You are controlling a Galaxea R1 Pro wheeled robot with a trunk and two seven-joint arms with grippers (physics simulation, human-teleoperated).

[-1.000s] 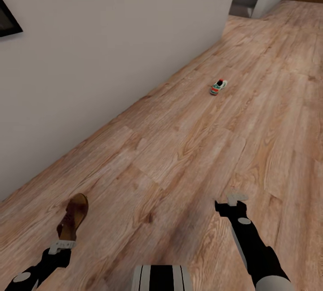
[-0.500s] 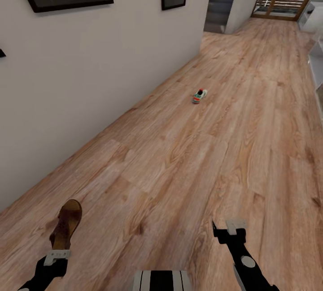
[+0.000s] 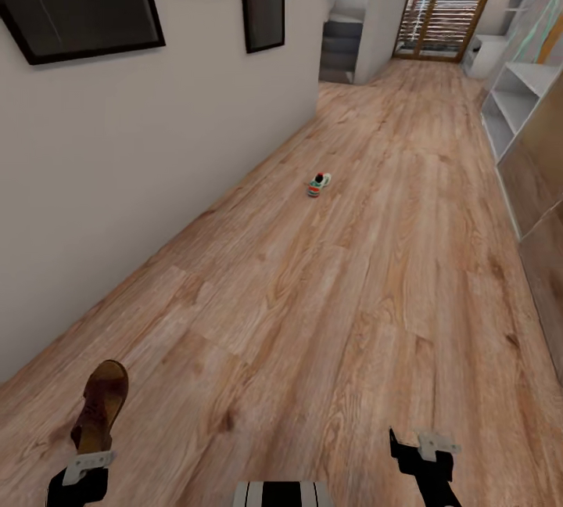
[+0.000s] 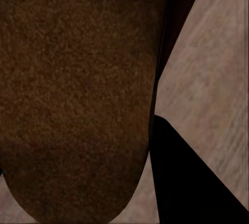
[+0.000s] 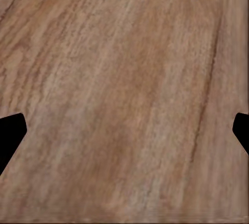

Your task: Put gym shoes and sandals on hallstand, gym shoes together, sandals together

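Left jaws clamped on a sandal, right jaws spread and empty.

Our left gripper (image 3: pixel 87 460) holds one brown sandal (image 3: pixel 99 405) by its heel end, toe pointing ahead above the corridor floor (image 3: pixel 367 280); our right gripper (image 3: pixel 422 444) carries nothing, its fingertips (image 5: pixel 10 130) wide apart over bare planks. One gym shoe (image 3: pixel 317 184) lies far ahead near the left wall. Since half a second ago our view has tilted up: more framed pictures (image 3: pixel 262 0) show, and a pale shelf unit (image 3: pixel 520 96) appears on the right.
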